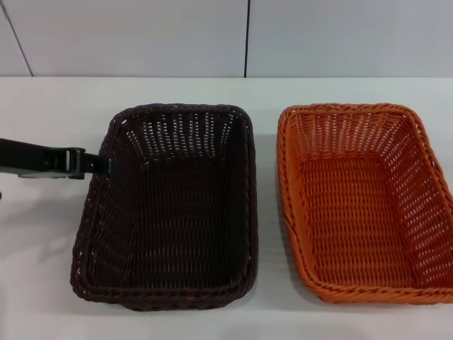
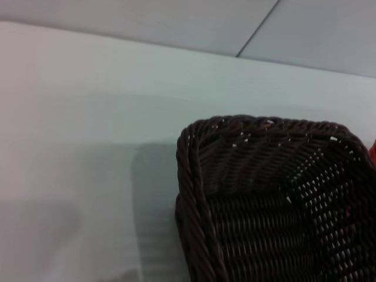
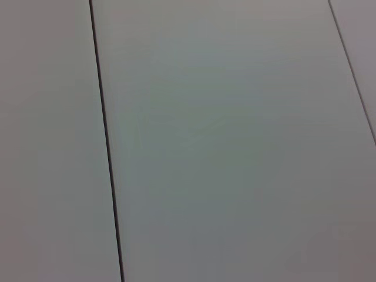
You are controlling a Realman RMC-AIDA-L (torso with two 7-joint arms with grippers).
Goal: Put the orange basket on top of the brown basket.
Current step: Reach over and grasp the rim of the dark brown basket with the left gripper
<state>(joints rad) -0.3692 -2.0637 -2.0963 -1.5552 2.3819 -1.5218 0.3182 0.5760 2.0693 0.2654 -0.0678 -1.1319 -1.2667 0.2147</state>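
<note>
The white table (image 1: 49, 283) carries two baskets, one of each colour, set side by side and not touching, with a strip of bare tabletop between them. The brown basket (image 1: 170, 205) sits at the middle-left, the orange basket (image 1: 364, 205) to its right, running off the right edge of the head view. Both lie with their long axes pointing away from the robot, parallel to each other, open sides up and empty. So the orange one must travel leftward across that gap and come down with its long axis kept as it is to nest on the brown one. The left gripper (image 1: 99, 165) reaches in from the left and meets the brown basket's left rim; its wrist view shows that basket's far-left corner close up, but I cannot tell whether its fingers grip the rim or merely rest against it. That puts the left arm on the far side from the orange basket. The right gripper is nowhere in view; its wrist camera sees only a pale panelled surface, so by side alone the right arm looks the likelier one to reach the orange basket.
</note>
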